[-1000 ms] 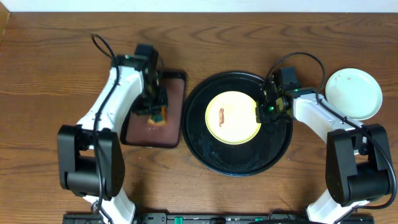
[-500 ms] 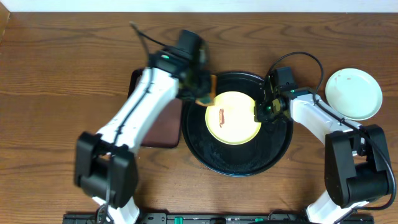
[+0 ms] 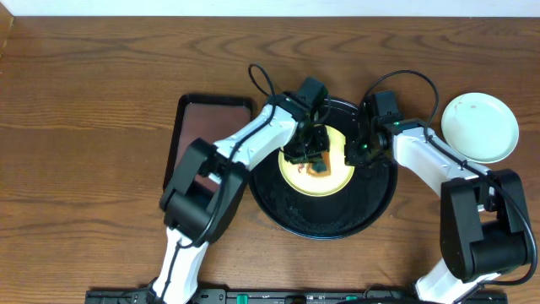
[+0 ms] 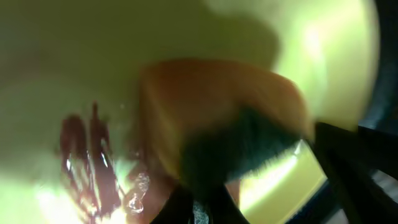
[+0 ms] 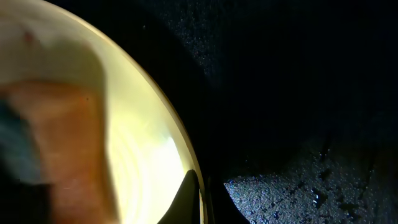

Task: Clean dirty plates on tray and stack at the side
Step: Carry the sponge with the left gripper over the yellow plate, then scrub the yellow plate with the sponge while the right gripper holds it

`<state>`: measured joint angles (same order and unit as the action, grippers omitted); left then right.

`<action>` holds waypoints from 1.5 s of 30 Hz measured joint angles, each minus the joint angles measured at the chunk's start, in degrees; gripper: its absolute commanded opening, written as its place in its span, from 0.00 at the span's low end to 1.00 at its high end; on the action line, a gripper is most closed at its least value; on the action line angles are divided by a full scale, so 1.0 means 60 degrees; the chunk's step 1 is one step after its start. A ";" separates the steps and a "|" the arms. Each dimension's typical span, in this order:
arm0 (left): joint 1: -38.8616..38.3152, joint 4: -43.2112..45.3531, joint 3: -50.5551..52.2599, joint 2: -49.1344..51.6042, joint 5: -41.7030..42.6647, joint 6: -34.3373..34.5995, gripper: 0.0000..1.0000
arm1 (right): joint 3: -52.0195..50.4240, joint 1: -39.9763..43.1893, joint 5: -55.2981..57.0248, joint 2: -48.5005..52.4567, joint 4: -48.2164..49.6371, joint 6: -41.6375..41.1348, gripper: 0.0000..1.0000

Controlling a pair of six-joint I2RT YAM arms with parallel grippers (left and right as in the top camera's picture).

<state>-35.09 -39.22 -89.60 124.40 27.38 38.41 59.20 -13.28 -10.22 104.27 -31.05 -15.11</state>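
Because the yellow plate (image 3: 295, 179) has a red-brown smear (image 4: 87, 165) on it, the left gripper (image 3: 312, 160) presses a sponge (image 3: 319, 169) down on the middle of the plate to rub the mess off. Its fingers are closed tight on the sponge, which is orange with a dark green side.

The plate lies in the middle of the black tray (image 3: 337, 215). The right gripper (image 3: 356, 154) is at the plate's right edge. Its fingers are almost shut, with the thin rim pinched between them. I think it holds on there so the plate does not slide or spin while the sponge rubs.

Off to the right, well away from the black tray, a pale mint plate (image 3: 479, 127) sits on the table (image 3: 84, 84). That looks like the spot for the clean pile. There may be more than one plate in it, but I cannot tell from above.

A brown tray (image 3: 207, 143) sits just left of the black tray.

Now count: one yellow plate, one pale mint plate that I can see, one sponge, one black tray, one brown tray and two grippers.
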 measured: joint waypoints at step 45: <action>-0.0091 0.0699 -0.0754 0.0433 -0.1246 -0.0612 0.08 | 0.0044 -0.0120 -0.0011 -0.0033 -0.0386 -0.0131 0.01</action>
<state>-35.64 -35.03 -94.13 127.00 19.90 34.74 59.46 -14.00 -10.28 104.07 -33.36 -15.90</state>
